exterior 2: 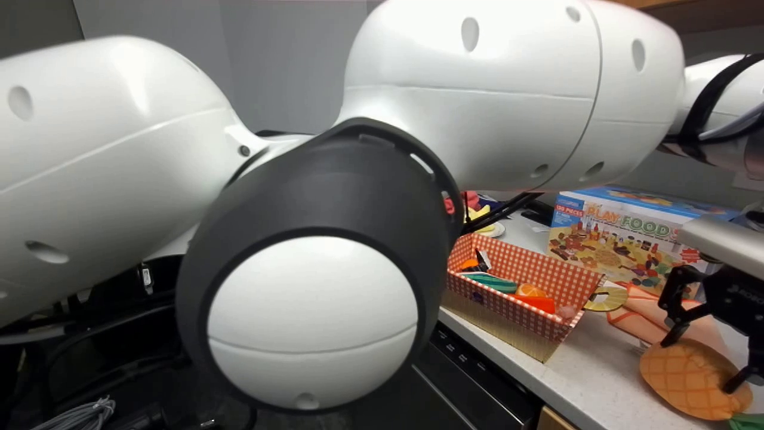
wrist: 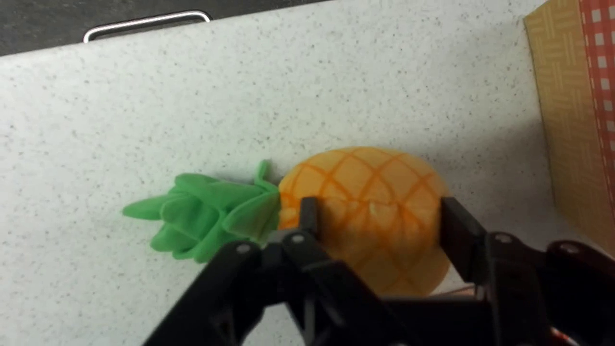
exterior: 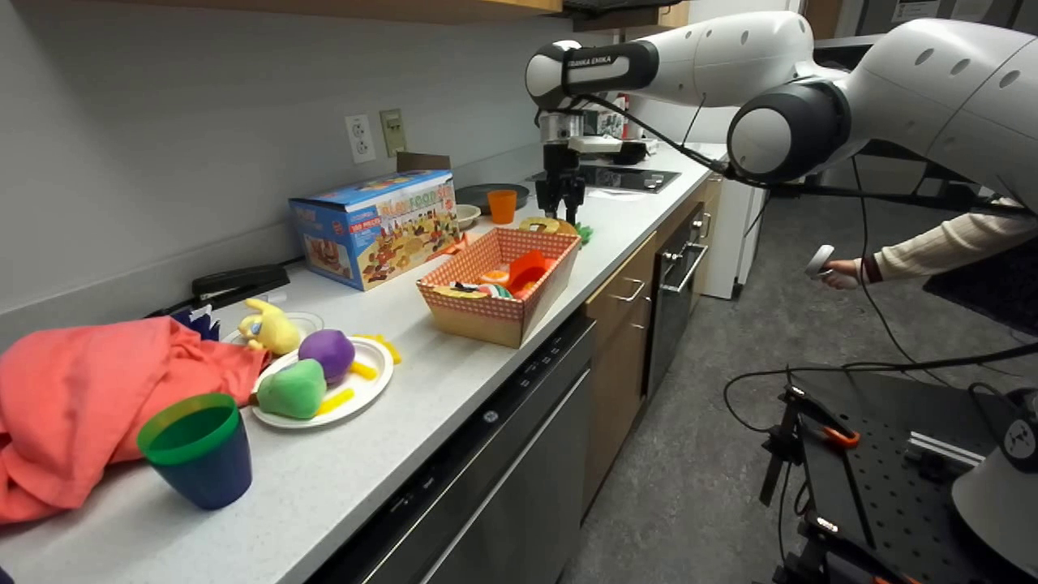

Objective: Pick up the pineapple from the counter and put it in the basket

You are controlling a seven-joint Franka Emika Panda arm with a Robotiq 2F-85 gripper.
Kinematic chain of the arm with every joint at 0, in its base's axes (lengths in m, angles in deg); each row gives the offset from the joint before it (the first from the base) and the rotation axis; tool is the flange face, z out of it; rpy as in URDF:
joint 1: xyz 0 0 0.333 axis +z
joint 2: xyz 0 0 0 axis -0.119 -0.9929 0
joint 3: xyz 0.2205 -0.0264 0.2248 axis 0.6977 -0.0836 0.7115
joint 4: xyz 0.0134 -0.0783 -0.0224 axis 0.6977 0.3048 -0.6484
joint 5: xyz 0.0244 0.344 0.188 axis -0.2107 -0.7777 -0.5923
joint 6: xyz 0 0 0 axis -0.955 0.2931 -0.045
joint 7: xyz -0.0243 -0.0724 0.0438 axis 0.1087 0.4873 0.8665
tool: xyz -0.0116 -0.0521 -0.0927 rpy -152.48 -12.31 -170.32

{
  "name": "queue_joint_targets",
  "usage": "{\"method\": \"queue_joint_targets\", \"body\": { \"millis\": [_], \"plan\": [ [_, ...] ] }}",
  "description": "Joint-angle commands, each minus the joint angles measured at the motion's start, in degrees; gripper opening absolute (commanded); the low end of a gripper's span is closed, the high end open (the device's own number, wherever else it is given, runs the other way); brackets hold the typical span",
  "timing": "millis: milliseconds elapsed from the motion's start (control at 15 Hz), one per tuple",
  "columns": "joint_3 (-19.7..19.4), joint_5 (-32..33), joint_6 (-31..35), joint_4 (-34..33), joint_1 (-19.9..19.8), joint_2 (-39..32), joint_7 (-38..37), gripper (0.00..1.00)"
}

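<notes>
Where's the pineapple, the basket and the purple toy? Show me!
Pineapple (wrist: 375,211), wrist view: on its orange body.
Basket (exterior: 474,319), in an exterior view: on its tan outer wall.
Purple toy (exterior: 327,354), in an exterior view: on its rounded middle.

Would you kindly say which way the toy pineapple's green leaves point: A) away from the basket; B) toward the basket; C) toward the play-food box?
A: in the wrist view, the toy pineapple's body lies between its green leaves and the basket.
</notes>
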State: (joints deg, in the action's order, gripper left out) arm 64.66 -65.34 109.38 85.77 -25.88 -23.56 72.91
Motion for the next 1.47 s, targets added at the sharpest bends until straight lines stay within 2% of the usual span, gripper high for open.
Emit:
{"method": "queue_joint_targets", "body": {
  "millis": [0, 200, 333, 1000, 1067, 1400],
  "plan": [
    [0.81, 0.80, -0.02, -0.40, -1.14, -0.11, 2.22, 0.35],
    [0.95, 0.67, -0.05, -0.42, -1.89, -0.02, 3.03, 0.12],
    [1.01, 0.78, 0.07, -0.45, -1.34, -0.03, 2.78, 0.01],
    [1.20, 0.85, 1.05, -0.76, -1.14, -0.33, 3.39, 0.02],
    [1.30, 0.88, -2.12, -1.02, -0.87, 2.81, 3.28, 0.02],
    [2.41, 0.02, 0.05, -0.77, -0.42, 9.62, 3.83, 0.02]
  ]
}}
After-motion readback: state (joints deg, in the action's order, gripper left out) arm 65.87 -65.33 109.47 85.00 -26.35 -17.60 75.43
